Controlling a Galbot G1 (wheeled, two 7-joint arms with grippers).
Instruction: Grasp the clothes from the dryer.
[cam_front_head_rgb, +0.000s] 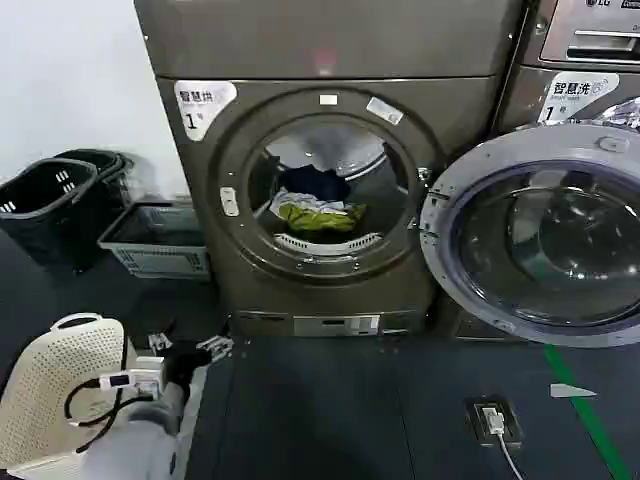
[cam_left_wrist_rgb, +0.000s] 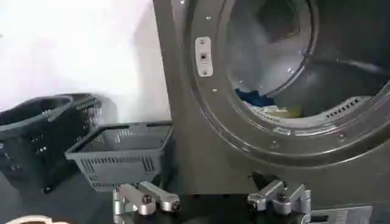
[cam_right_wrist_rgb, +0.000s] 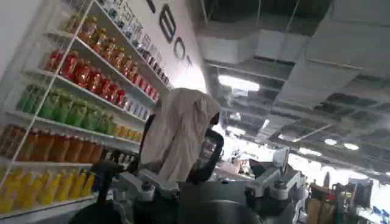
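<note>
Left claw (cam_front_head_rgb: 190, 352) wide open, empty, below dryer (cam_front_head_rgb: 330, 180).

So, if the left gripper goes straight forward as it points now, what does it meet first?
Probably the dryer front panel below the porthole, not the clothes. The left gripper sits low and open; depth is unclear.

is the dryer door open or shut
Open. The door is swung wide to the right of the dryer, and the clothes lie in plain sight inside the drum.
</note>
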